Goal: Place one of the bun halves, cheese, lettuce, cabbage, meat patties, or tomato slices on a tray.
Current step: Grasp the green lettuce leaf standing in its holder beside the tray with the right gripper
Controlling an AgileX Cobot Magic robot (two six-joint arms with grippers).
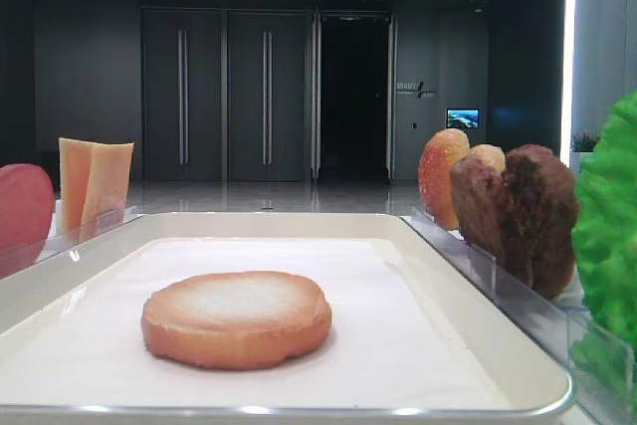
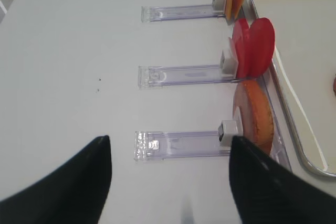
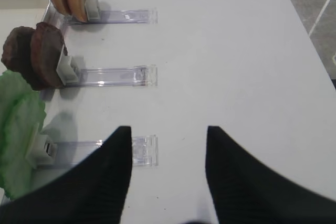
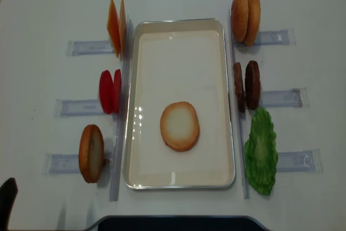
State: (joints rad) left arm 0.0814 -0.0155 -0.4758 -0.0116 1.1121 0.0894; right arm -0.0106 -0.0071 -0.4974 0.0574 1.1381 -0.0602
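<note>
Currently, nearest first:
Left gripper (image 2: 168,182): jaws look spread and empty over the table.
Right gripper (image 3: 168,174): spread, empty, lettuce (image 3: 18,129) at its 9 o'clock.
Bun half (image 4: 179,126): flat on the tray (image 4: 178,182), toward 6 o'clock, a base layer.
Meat patties (image 4: 246,85): 3 o'clock, upright in a clear holder (image 4: 281,97) for easy pinching.
Cheese (image 4: 115,26): 11 o'clock, upright.

Left gripper (image 2: 169,182) held low over the tabletop (image 2: 79,66), jaws spread apart, gripping nothing; right gripper (image 3: 169,174) likewise held low, jaws parted and bare; both aimed forward and down.
</note>
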